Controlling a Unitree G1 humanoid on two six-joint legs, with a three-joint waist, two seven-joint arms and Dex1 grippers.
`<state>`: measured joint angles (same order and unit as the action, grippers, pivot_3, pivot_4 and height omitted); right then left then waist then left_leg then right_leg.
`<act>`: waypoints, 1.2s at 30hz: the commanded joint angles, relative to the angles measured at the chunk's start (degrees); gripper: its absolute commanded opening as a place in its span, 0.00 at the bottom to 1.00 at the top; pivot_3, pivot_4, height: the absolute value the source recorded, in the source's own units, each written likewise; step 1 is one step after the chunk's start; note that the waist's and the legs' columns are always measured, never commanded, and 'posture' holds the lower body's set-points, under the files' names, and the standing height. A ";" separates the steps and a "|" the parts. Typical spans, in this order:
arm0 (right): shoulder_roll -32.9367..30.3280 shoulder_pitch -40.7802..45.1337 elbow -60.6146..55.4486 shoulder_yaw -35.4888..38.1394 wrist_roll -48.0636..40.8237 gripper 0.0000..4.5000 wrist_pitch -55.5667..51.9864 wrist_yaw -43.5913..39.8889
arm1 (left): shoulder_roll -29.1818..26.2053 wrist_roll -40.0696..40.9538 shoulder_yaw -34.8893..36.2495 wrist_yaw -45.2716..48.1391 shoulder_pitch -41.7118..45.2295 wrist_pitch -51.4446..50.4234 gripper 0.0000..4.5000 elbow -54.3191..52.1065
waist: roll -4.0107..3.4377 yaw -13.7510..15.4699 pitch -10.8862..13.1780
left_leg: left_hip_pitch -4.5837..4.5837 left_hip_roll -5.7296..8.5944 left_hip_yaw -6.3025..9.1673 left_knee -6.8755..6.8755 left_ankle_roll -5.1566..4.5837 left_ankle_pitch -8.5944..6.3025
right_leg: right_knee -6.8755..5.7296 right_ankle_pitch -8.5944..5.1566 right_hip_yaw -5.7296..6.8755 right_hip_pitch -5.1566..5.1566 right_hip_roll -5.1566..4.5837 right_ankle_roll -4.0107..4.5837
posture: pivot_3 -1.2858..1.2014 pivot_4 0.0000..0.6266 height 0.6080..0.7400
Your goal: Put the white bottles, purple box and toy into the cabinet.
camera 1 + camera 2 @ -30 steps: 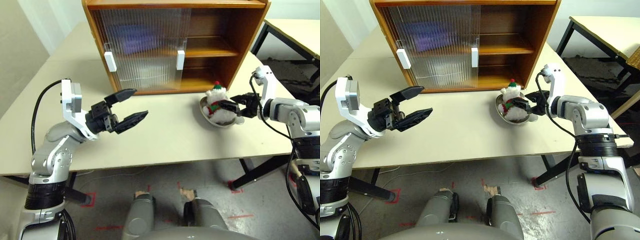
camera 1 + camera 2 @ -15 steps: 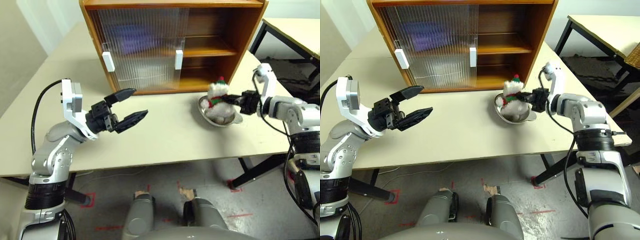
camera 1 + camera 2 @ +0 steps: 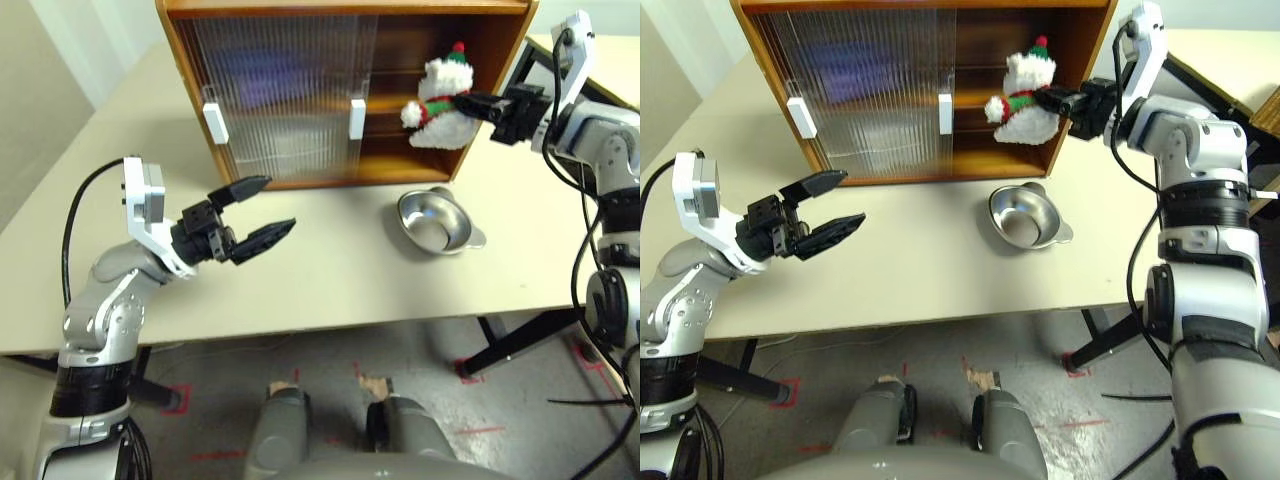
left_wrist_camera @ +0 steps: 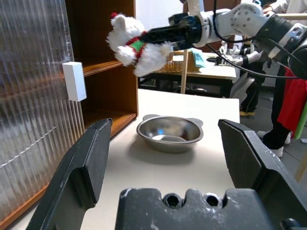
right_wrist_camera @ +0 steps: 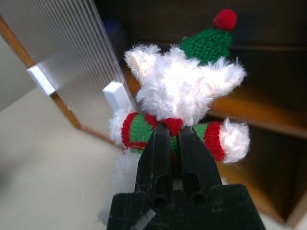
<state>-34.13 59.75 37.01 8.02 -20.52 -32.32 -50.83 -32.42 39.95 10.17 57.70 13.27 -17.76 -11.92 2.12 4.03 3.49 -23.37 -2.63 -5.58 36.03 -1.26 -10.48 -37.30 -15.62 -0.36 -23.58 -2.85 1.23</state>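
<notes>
Left eye view | right tool [image 3: 470,101] level, clamping toy [image 3: 436,92] | cabinet [image 3: 500,70] front

Silver-grey jointed arms wearing black bands; white wrist brackets; black cables looping along forearms; left gripper [image 3: 262,213] and right gripper [image 3: 462,102] showing black two-finger tips.

You have one toy [image 3: 437,93], one metal dish [image 3: 436,220], one cabinet [image 3: 480,90] with two sliding doors and two white handles, and two hands.
</notes>
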 commanded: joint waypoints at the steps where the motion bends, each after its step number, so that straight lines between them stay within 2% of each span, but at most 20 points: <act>1: 1.55 3.91 8.70 0.38 2.76 0.00 10.42 1.43 | -0.27 -0.67 0.06 -0.51 0.07 -0.06 1.00 0.09 | 0.00 0.00 0.00 | -0.01 0.00 -0.01 0.00 0.00 0.00 | 0.00 0.10 0.00 -0.01 -0.01 -0.14 | 0.60 0.00 1.00; 8: 3.49 12.98 27.80 1.09 8.16 0.00 32.96 7.29 | -0.65 -0.72 0.96 -1.68 -0.77 -0.03 1.00 -0.59 | -0.01 0.14 0.01 | -0.03 0.01 -0.02 -0.06 0.00 0.00 | 0.00 0.19 0.01 -0.06 -0.01 -0.10 | 0.61 0.00 1.00; 13: 4.07 15.63 33.94 2.30 9.62 0.00 40.28 10.50 | -0.70 -0.66 1.14 -2.38 -1.45 -0.08 1.00 -1.26 | -0.02 0.16 0.01 | -0.05 0.01 -0.02 -0.08 0.01 0.00 | 0.00 0.21 -0.01 -0.07 -0.02 -0.02 | 0.61 0.00 1.00; 23: 6.68 16.64 38.41 2.57 13.57 0.00 44.74 16.38 | -0.39 -0.78 1.77 -4.58 -2.10 0.09 1.00 -1.88 | -0.04 0.21 0.02 | -0.04 -0.02 0.00 -0.09 0.01 0.00 | -0.02 0.25 -0.01 -0.08 -0.02 0.07 | 0.62 0.00 1.00; 36: 9.22 17.66 39.98 3.48 16.50 0.00 42.74 20.22 | -1.02 -1.41 2.76 -9.23 -3.41 -0.54 1.00 -3.30 | -0.05 0.77 0.03 | -0.05 -0.02 0.01 -0.12 0.02 -0.01 | -0.02 0.25 0.00 -0.08 -0.04 0.11 | 0.63 0.01 1.00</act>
<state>-24.64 75.77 76.67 10.49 -4.32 10.57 -30.85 -32.83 39.45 12.48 49.50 10.23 -17.90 -14.63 2.06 4.80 3.52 -23.43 -2.65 -5.58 35.92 -1.24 -10.49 -37.33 -15.36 -0.36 -23.66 -2.90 1.34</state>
